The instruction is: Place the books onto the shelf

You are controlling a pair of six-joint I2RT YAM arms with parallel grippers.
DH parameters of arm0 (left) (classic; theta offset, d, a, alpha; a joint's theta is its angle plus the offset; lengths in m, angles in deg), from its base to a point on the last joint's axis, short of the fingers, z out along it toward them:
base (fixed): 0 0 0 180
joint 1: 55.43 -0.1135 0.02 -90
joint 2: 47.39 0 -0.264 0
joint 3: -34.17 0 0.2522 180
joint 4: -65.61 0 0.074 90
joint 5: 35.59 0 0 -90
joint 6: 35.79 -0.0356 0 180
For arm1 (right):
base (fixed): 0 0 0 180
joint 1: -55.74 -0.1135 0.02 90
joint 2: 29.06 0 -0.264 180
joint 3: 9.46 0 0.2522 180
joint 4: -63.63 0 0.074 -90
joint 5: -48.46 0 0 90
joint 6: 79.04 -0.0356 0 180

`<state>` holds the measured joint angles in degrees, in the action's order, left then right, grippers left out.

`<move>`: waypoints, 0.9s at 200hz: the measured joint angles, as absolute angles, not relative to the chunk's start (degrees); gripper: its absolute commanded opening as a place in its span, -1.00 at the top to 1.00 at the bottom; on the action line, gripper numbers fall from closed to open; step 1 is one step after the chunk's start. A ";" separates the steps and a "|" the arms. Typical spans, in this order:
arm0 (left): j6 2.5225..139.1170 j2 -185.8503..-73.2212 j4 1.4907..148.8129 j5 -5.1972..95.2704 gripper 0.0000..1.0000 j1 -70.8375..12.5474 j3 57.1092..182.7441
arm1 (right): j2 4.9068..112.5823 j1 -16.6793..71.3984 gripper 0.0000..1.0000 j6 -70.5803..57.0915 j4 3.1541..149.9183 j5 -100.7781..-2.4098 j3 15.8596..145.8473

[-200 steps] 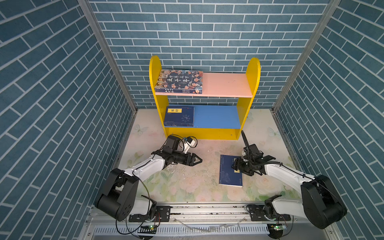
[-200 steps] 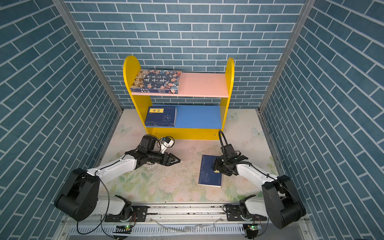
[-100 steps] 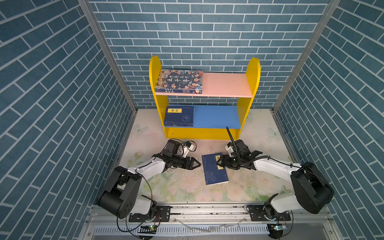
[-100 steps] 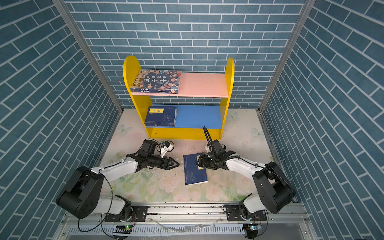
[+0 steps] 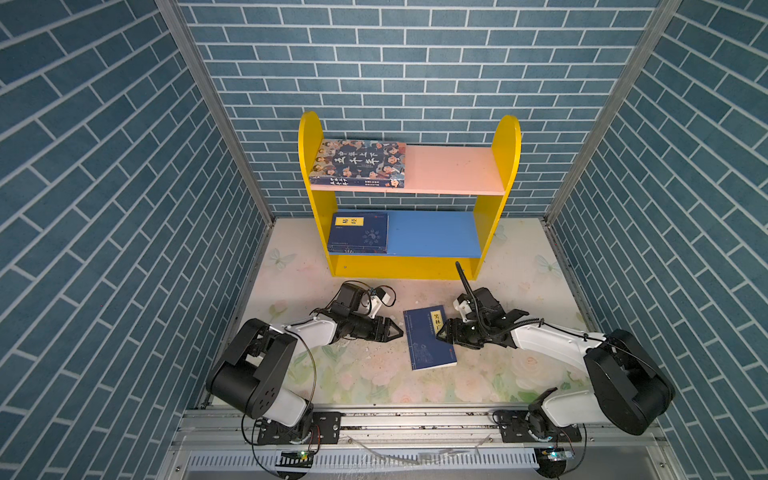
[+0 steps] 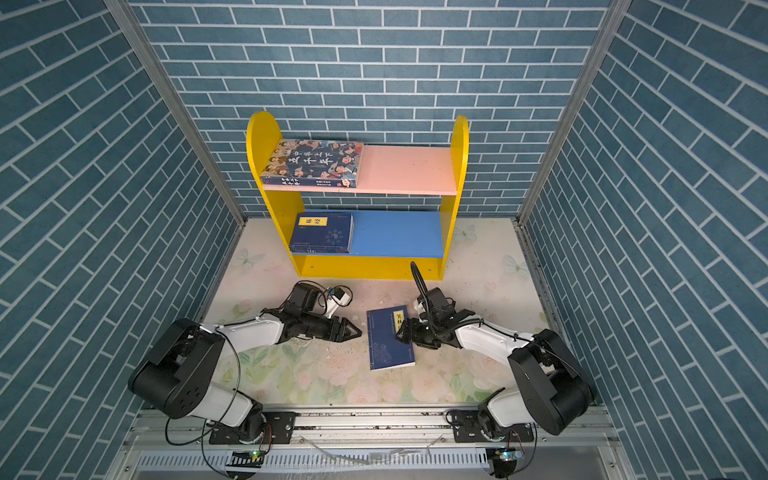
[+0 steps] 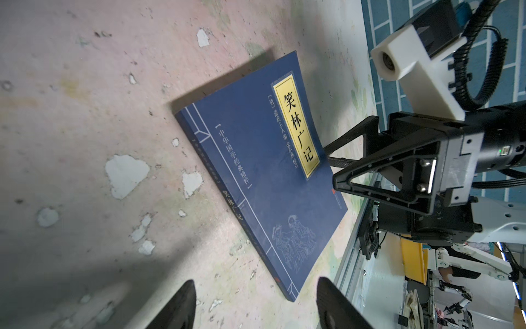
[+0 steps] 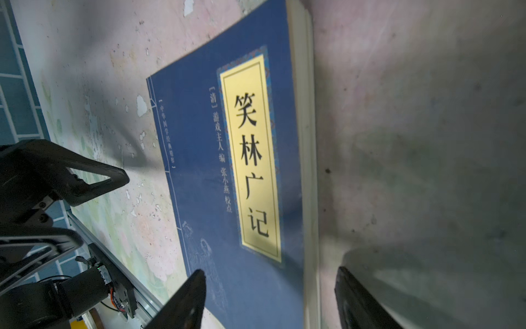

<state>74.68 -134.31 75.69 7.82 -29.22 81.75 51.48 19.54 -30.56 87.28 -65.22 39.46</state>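
Our left gripper (image 5: 398,331) gapes beside the flat navy book (image 5: 424,349) — our right gripper (image 5: 440,333), spread too, straddles its page edge.

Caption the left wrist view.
Thin navy-blue paperback with yellow title label lying on scuffed tabletop, open right gripper at its edge.

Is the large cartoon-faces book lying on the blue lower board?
No, the large cartoon-face paperback lies flat on the pink upper board of the yellow-sided shelf.
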 measured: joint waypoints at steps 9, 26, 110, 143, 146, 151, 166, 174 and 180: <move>74.79 -134.74 75.16 7.86 -0.33 -28.98 81.73 | 51.72 19.54 -0.44 -30.58 86.91 -66.03 39.22; 75.03 -135.49 73.92 7.93 -0.32 -28.78 81.40 | 52.52 19.54 -0.43 -30.61 85.81 -67.93 39.09; 75.80 -140.10 70.53 6.73 -0.31 -26.11 81.68 | 56.09 19.71 -0.39 -30.80 80.96 -74.60 39.17; 75.88 -142.15 70.14 5.81 -0.30 -25.28 83.50 | 57.16 20.00 -0.31 -32.59 78.42 -76.30 38.93; 75.91 -142.22 70.12 5.77 -0.30 -25.28 83.54 | 57.20 20.06 -0.30 -32.88 78.10 -76.44 38.80; 75.91 -142.28 70.12 5.72 -0.30 -25.28 83.59 | 57.22 20.15 -0.29 -33.40 77.62 -76.52 38.56; 75.91 -142.35 70.03 5.74 -0.30 -25.28 83.63 | 57.22 20.39 -0.24 -34.74 75.54 -76.96 37.64; 75.88 -142.35 70.03 5.72 -0.30 -25.28 83.63 | 57.22 20.41 -0.16 -35.55 74.16 -77.05 37.05; 75.88 -142.35 70.01 5.74 -0.30 -25.28 83.63 | 57.29 20.41 -0.09 -36.16 73.16 -77.18 36.59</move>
